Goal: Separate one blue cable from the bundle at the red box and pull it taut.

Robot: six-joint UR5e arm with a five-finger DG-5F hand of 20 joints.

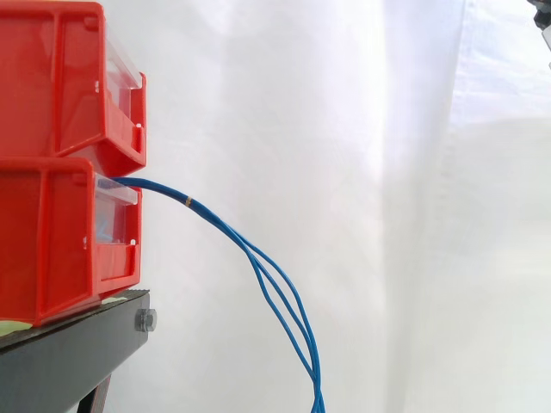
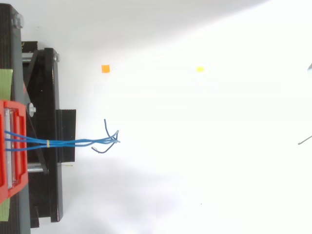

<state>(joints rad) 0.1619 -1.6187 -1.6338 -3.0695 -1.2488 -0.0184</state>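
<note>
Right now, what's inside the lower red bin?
The blue cables run into the lower red bin over its clear front lip. Their ends inside are hidden by its walls and the upper bin.

Cables (image 2: 63,143) trail right from the lower bin (image 1: 52,245), stacked on a stand (image 1: 77,353).

Glossy red plastic bins (image 1: 60,232), smooth blue-sheathed cables (image 1: 275,284) — matt black metal stand (image 1: 77,353), white cloth curtain (image 1: 387,172)

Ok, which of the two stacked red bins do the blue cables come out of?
The lower red bin, resting on the black stand: the blue cables leave its front and droop down. The upper red bin has none.
</note>
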